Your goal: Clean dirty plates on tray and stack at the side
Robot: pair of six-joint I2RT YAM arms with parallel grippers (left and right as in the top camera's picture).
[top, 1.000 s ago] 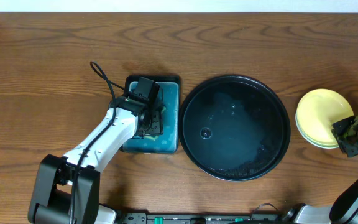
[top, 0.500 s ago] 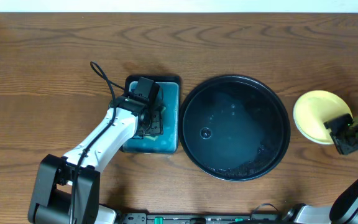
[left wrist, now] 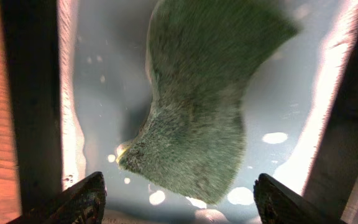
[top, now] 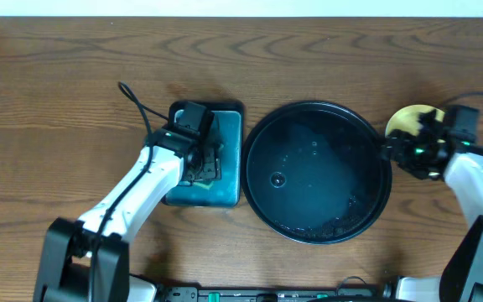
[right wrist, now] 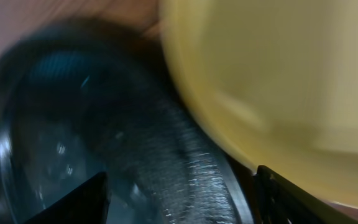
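Brown wood-grain desk [top: 57,67], white wall [top: 241,7] beyond, left gripper [top: 199,159] spread wide above sponge [left wrist: 197,112], right gripper [top: 411,149] blurred, its grip could not be told, yellow plate [top: 407,120] against it, tray [top: 262,134] leftward.

Right under the left hand [top: 201,153] the sponge [left wrist: 197,124] lies in the teal dish [top: 228,172] (bare table [top: 57,109] lies open to its left). Ahead of the right hand [top: 411,149] the black tray [top: 309,193] has an open floor; the yellow plate [right wrist: 278,81] crowds close beside it.
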